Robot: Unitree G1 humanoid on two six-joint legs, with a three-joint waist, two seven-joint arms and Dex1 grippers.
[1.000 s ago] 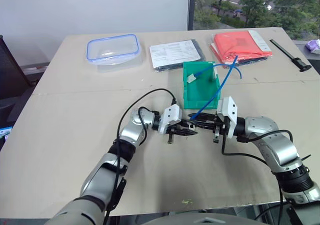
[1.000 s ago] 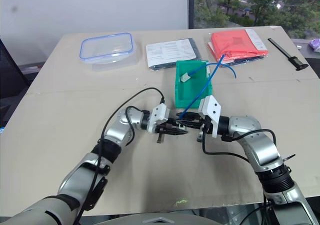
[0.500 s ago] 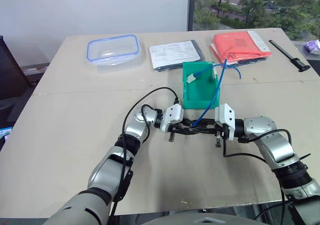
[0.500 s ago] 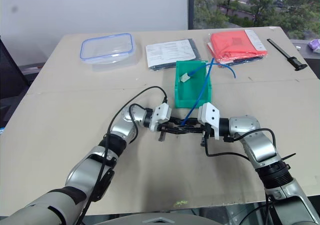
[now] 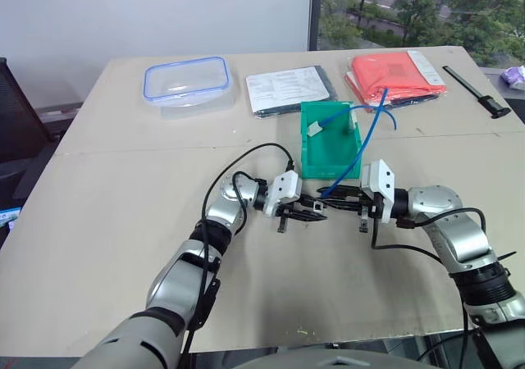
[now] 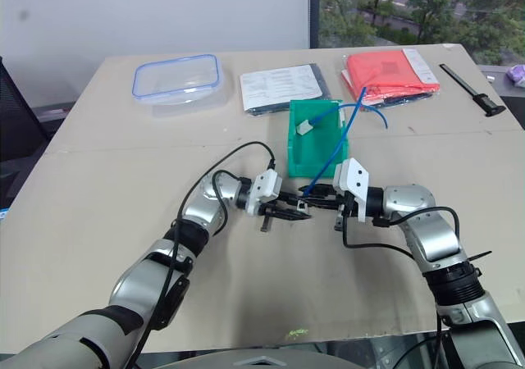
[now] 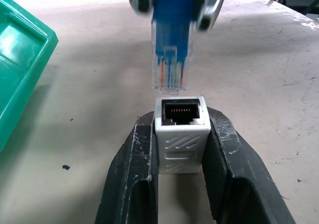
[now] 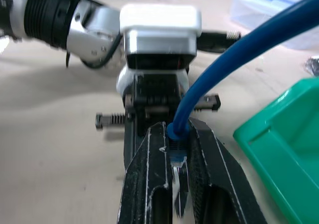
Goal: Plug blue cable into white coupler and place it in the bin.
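Note:
My left gripper (image 7: pixel 180 119) is shut on the white coupler (image 7: pixel 180 139), whose dark socket faces outward. The blue cable (image 5: pixel 367 135) ends in a clear plug (image 7: pixel 171 77) that hangs just short of the socket, lined up with it and apart from it. My right gripper (image 8: pixel 177 129) is shut on the cable right behind the plug. Both grippers meet tip to tip (image 5: pixel 324 205) low over the table, just in front of the green bin (image 5: pixel 330 172). From my right gripper the cable arcs up over the bin.
The cable's far end lies inside the bin with a small white piece (image 5: pixel 312 128) on it. Behind the bin are a clear blue-rimmed container (image 5: pixel 185 78), printed papers (image 5: pixel 287 88), a red folder (image 5: pixel 394 74) and a black tool (image 5: pixel 477 92).
Half a second ago my right gripper was pressed closer to the left one; it now stands slightly further right. My left gripper has kept still with the coupler.

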